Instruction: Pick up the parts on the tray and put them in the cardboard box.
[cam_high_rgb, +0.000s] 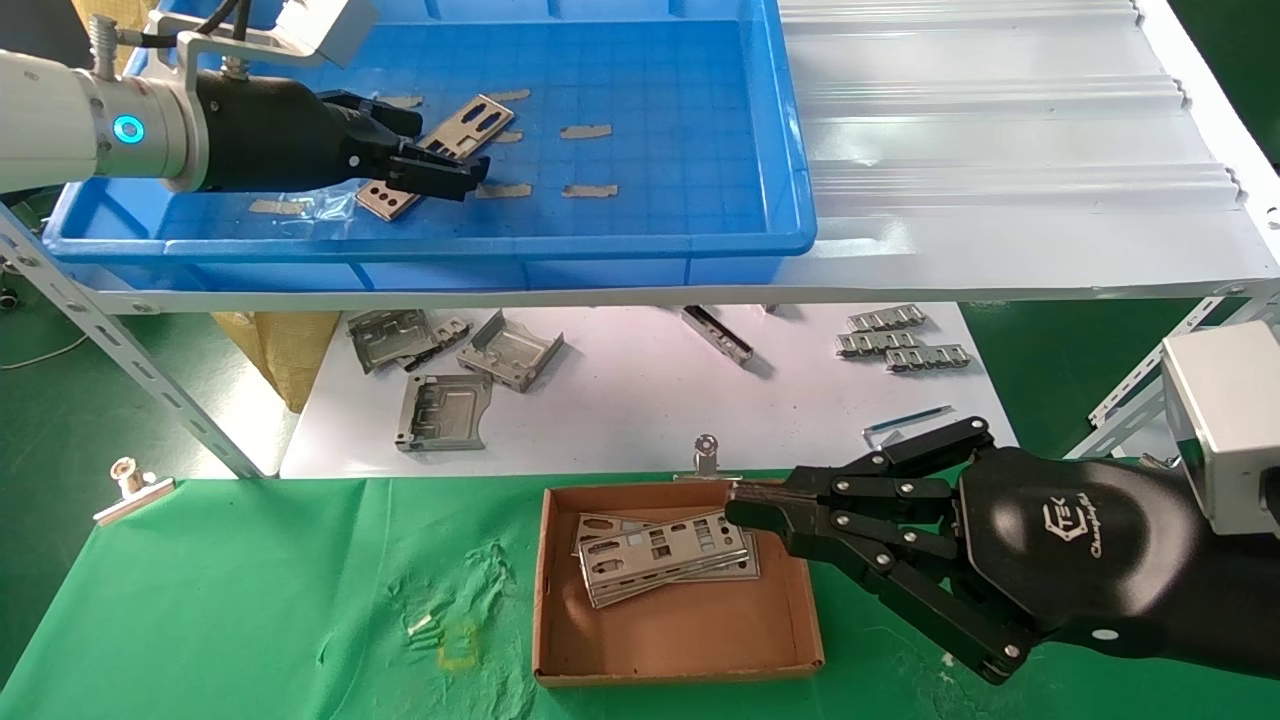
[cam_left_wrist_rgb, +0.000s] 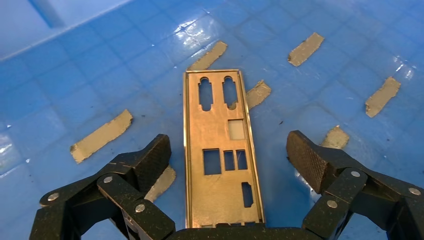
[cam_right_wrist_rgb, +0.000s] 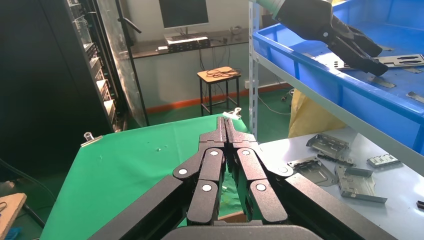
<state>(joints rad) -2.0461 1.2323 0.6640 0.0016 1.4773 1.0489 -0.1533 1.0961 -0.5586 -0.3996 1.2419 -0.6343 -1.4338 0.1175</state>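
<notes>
One part (cam_left_wrist_rgb: 223, 150) was seen flat on the blue tray (cam_high_rgb: 640, 240), straddled by the left end effector (cam_left_wrist_rgb: 227, 160) with fingers apart. More plates (cam_high_rgb: 665, 555) were stacked in the cardboard box (cam_high_rgb: 675, 640), beside the right end effector (cam_high_rgb: 745, 512), fingers pressed together.

You are looking at a thin silver-grey metal plate (cam_left_wrist_rgb: 223, 150) with a dull brushed sheen and punched cut-outs, lying on the glossy bright-blue plastic tray (cam_left_wrist_rgb: 75, 65), whose grid-patterned floor carries matt beige paper-like tape scraps (cam_left_wrist_rgb: 101, 135). The left gripper (cam_left_wrist_rgb: 235, 160) has matt black fingers with rough knurled pads (cam_left_wrist_rgb: 306, 159) and shiny metal rivets. In the head view, similar plates (cam_high_rgb: 662, 555) lie in the matt brown cardboard box (cam_high_rgb: 700, 640), which rests on creased green cloth (cam_high_rgb: 250, 600). The right gripper (cam_high_rgb: 745, 512) wears a smooth black shell, slightly glossy
</notes>
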